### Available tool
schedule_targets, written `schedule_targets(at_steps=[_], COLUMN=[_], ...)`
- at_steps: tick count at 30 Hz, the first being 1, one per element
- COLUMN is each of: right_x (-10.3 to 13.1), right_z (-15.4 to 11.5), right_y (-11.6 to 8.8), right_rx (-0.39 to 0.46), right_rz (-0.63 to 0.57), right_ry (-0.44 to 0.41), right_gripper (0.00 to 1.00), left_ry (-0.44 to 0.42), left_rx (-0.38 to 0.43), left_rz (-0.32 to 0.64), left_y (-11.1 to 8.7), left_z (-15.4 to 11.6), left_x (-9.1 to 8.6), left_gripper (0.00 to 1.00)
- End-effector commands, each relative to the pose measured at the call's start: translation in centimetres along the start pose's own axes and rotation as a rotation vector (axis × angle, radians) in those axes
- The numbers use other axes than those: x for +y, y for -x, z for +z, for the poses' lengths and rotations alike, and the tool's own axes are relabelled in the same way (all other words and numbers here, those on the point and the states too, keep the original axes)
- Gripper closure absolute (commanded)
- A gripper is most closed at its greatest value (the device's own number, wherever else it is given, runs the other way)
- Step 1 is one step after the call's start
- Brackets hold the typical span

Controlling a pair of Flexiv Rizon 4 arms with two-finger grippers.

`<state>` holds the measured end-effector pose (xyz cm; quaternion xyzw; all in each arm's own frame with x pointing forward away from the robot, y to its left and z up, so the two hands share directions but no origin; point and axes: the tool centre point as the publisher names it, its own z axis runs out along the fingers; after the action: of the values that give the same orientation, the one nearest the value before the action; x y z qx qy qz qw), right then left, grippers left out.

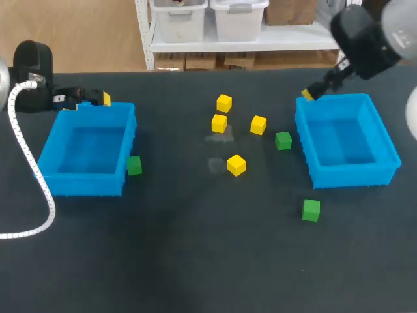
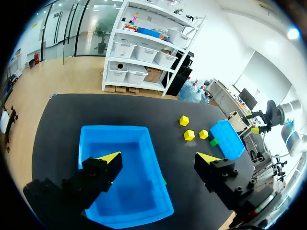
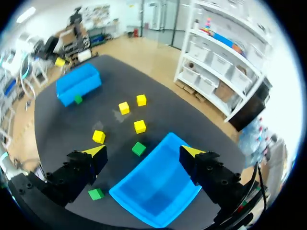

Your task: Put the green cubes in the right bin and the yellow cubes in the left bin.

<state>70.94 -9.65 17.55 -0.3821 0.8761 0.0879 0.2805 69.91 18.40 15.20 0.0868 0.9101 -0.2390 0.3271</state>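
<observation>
Both arms are over their own bins. Left fingers (image 1: 99, 99) are released and spread wide at the back edge of the left bin (image 1: 85, 186). In the left wrist view that bin sits right under them. Right fingers (image 1: 308, 95) are also released and wide, above the back-left corner of the right bin (image 1: 345, 177). In the right wrist view that bin lies under and just ahead of them.

All seven cubes lie on the bench (image 1: 195, 261), outside the bins, so nothing is sorted yet.

Yellows, mid-bench between the bins:
- rear yellow cube (image 1: 224, 103), farthest back
- second yellow cube (image 1: 219, 122), just in front of the rear one
- third yellow cube (image 1: 258, 124), to the right of the second, with a gap between them
- front yellow cube (image 1: 236, 165), nearer the front and apart from the other three

Greens:
- left green cube (image 1: 134, 165), right by the left bin's right wall near its front corner; I can't tell whether it touches
- middle green cube (image 1: 283, 140), just beside the right bin's left wall and near the third yellow cube
- front green cube (image 1: 311, 210), in front of the right bin's front-left corner and apart from it

A white ribbed hose (image 1: 29, 169) from my left arm loops down over the bench, left of the left bin. There are two pale smudges (image 1: 218, 137) on the bench surface among the yellows.
</observation>
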Motion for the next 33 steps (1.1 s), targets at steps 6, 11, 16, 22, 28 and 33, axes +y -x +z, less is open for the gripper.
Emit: schedule_targets(at_steps=[6, 11, 16, 22, 28, 33], right_x=[2.0, 2.7, 3.2, 3.7, 3.3, 2.9], right_z=[0.9, 1.9, 3.3, 5.5, 7.8, 9.6], right_y=[0.6, 0.2, -0.1, -0.4, -1.6, -2.6], right_rx=[0.185, 0.274, 0.346, 0.391, 0.424, 0.443], right_rz=[-0.307, -0.464, -0.579, -0.645, -0.653, -0.644], right_ry=[0.004, 0.031, 0.043, 0.063, 0.064, 0.059], right_gripper=[0.0, 0.0, 0.0, 0.0, 0.0, 0.0], left_ry=[-0.007, -0.007, -0.007, -0.007, -0.007, -0.007], left_rx=[-0.005, -0.005, -0.005, -0.005, -0.005, -0.005], left_rz=[0.002, 0.002, 0.002, 0.002, 0.002, 0.002], left_y=[-0.1, -0.1, -0.1, -0.1, -0.1, -0.1], left_z=[0.0, 0.0, 0.0, 0.0, 0.0, 0.0], left_x=[0.1, 0.1, 0.1, 0.1, 0.1, 0.1], left_gripper=[0.0, 0.0, 0.0, 0.0, 0.0, 0.0])
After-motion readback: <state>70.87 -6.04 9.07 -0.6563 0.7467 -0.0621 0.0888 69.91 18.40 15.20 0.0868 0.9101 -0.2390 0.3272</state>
